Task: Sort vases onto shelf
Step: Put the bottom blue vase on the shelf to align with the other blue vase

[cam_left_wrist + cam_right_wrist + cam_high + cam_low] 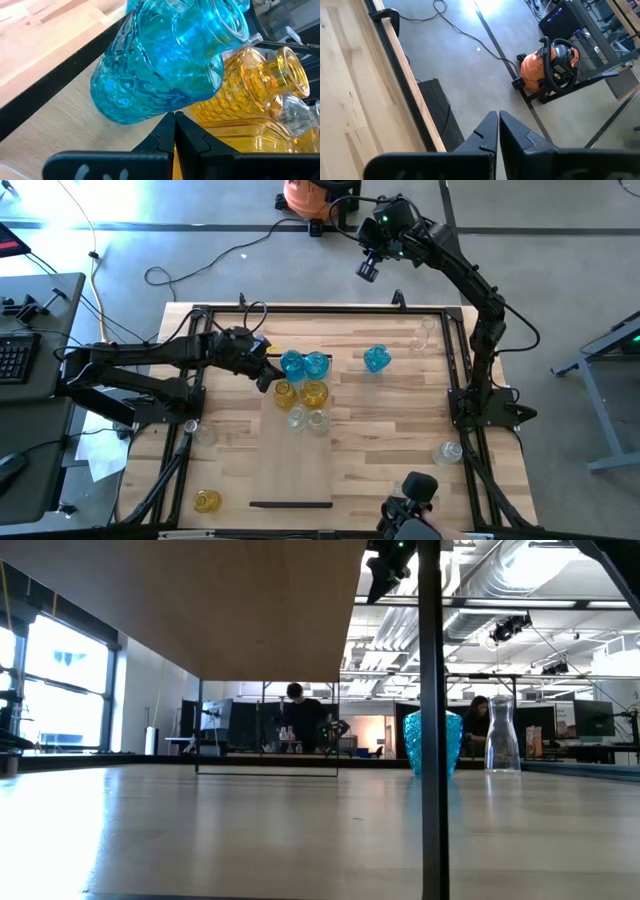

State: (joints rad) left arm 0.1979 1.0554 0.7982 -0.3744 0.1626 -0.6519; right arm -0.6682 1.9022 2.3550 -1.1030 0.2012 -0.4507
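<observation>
The shelf (pixel 300 465) is a pale panel raised above the tabletop, with a dark strip (pixel 290 504) at its near end. At its far end stand two blue vases (pixel 292 363) (pixel 317 363), two yellow vases (pixel 285 392) (pixel 314 392) and two clear ones (pixel 297 418). My left gripper (pixel 265 376) is shut, its tips (pixel 175 118) right below the body of a blue vase (pixel 160 65); a yellow vase (pixel 250 95) stands in front of that one. My right gripper (pixel 367 270) hangs shut and empty, high over the table's far edge. My left gripper's shut fingertips (pixel 169 122) stand right at the lower body of the blue vase (pixel 167 102), coming at it slanting down from the table's left. Whether they touch the glass, I cannot tell. The vase stands with its base on the shelf.
Off the shelf stand a third blue vase (pixel 377 359), clear vases at the far right (pixel 425 332), near right (pixel 450 450) and left (pixel 205 430), and a yellow vase (pixel 207 500) near the front left. A dark frame rail (pixel 470 380) borders the table.
</observation>
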